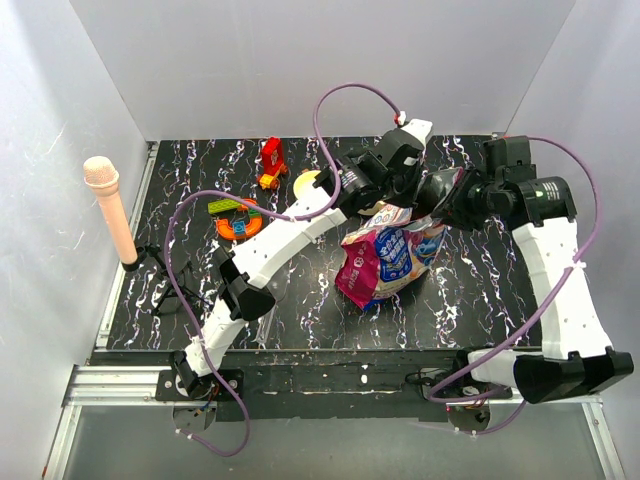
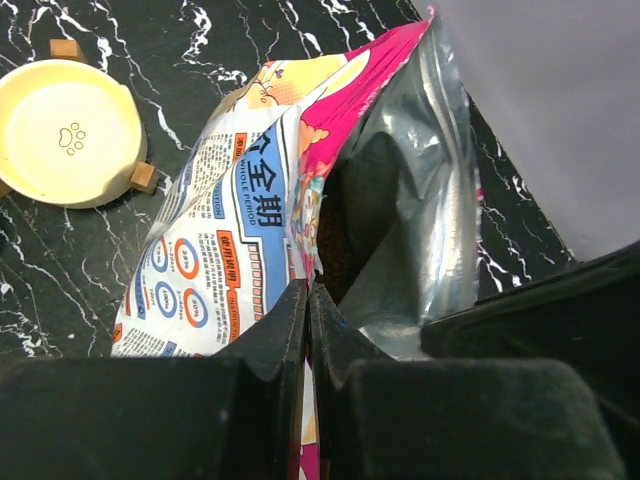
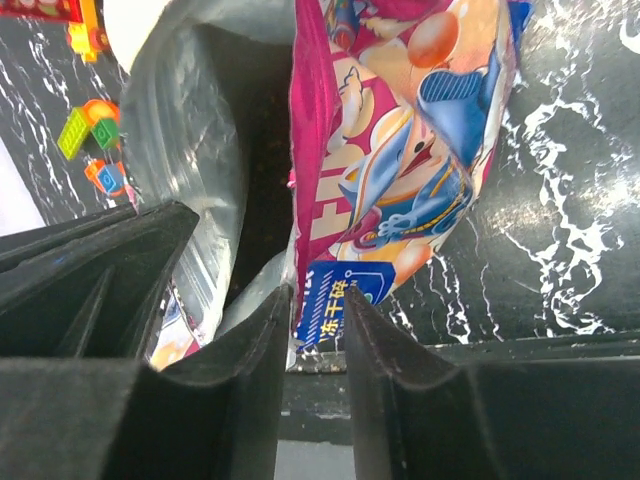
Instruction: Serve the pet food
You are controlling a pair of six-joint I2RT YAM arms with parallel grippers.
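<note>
Both white arms (image 1: 270,245) reach far and converge; the black left gripper (image 2: 308,300) is pinched tight, the black right gripper (image 3: 318,302) slightly parted.

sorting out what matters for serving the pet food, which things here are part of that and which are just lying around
For the job:
- pet food bag, mouth open
- yellow paw-print bowl, empty
- left gripper, shut on the bag's rim
- right gripper, at the opposite rim

Lying about:
- orange ring toy with blocks
- red and yellow toy
- pink microphone

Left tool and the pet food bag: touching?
Touching. Left wrist view: the left tool is shut on the open rim of the pet food bag, with the bag wall pinched between the jaws.
</note>
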